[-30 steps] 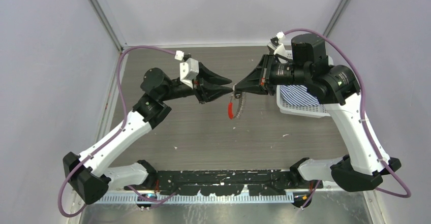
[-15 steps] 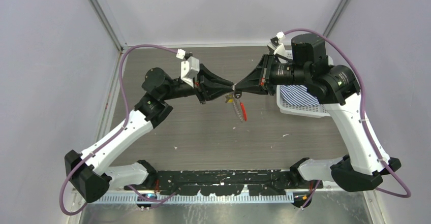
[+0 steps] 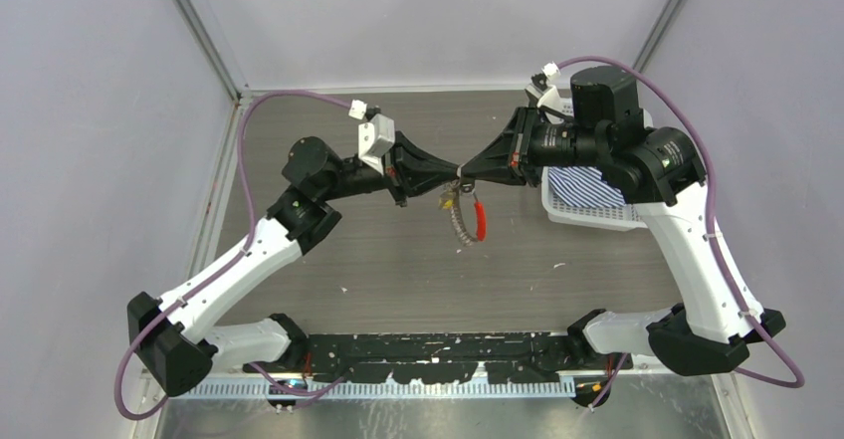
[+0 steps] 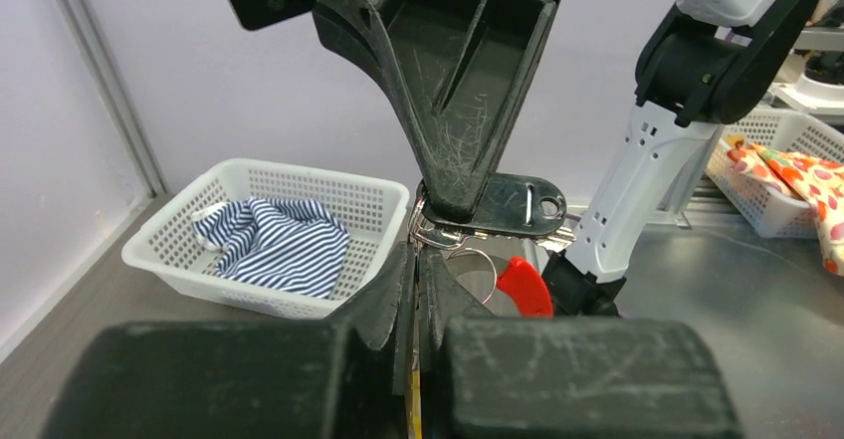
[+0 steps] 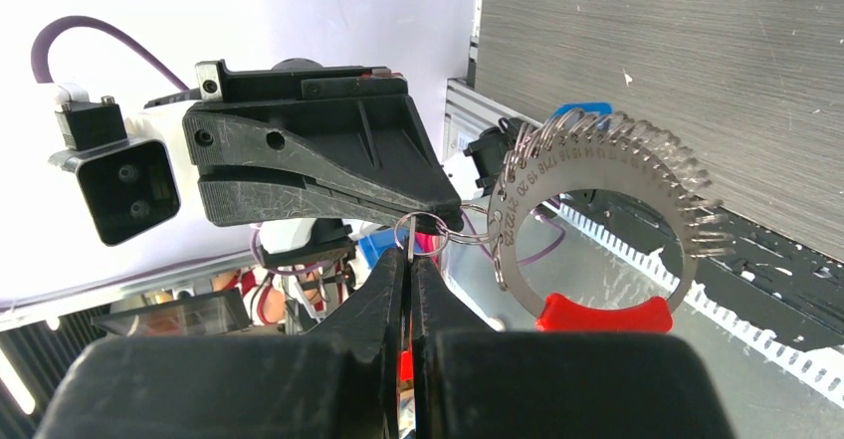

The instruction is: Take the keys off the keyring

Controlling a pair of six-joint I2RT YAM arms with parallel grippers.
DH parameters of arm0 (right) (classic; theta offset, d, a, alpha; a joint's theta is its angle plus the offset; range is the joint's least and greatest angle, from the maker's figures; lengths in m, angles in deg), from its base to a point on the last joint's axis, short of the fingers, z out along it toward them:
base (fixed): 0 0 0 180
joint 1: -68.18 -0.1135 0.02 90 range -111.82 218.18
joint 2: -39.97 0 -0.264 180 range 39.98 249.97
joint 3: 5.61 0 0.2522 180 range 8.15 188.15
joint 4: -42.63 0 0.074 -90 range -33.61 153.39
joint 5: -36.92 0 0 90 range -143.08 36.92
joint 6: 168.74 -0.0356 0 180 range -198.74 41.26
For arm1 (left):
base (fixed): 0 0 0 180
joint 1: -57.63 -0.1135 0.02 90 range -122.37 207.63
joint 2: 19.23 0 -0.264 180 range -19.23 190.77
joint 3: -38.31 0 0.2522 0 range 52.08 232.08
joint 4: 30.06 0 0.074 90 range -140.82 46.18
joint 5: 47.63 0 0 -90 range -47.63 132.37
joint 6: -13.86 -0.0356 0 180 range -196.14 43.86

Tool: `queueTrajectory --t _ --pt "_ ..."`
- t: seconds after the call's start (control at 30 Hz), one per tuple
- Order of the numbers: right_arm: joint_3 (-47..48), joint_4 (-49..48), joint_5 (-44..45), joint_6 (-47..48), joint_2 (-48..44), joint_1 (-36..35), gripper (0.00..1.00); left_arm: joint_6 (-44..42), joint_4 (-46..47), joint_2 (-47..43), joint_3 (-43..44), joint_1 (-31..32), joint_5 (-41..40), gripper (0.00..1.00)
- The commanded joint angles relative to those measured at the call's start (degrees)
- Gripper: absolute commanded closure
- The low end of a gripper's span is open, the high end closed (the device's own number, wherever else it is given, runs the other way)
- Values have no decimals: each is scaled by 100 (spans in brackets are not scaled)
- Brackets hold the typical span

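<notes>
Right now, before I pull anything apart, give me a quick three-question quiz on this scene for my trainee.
1. True or false: the keyring lies in the white basket.
2. What is in that basket? A) a blue-striped cloth B) a spoon C) nothing
3. Fill in: the jaws of the left gripper and the right gripper are both ___.
Key: 1 false, it hangs in the air where the two gripper tips meet; 2 A; 3 shut.
</notes>
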State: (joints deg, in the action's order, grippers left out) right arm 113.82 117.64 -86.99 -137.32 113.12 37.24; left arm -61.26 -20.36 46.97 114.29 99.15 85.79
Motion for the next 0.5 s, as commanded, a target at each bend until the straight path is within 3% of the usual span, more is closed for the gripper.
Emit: queueTrajectory --t 0.0,0.2,0.47 --pt "347 -30 171 197 -64 -22 99 -35 360 -246 -215 93 -425 100" --pt "402 356 653 412 -131 48 99 -8 828 -668 -708 93 -1032 100" --pt "105 236 489 451 -193 166 99 22 1214 -823 -998 101 -1207 100"
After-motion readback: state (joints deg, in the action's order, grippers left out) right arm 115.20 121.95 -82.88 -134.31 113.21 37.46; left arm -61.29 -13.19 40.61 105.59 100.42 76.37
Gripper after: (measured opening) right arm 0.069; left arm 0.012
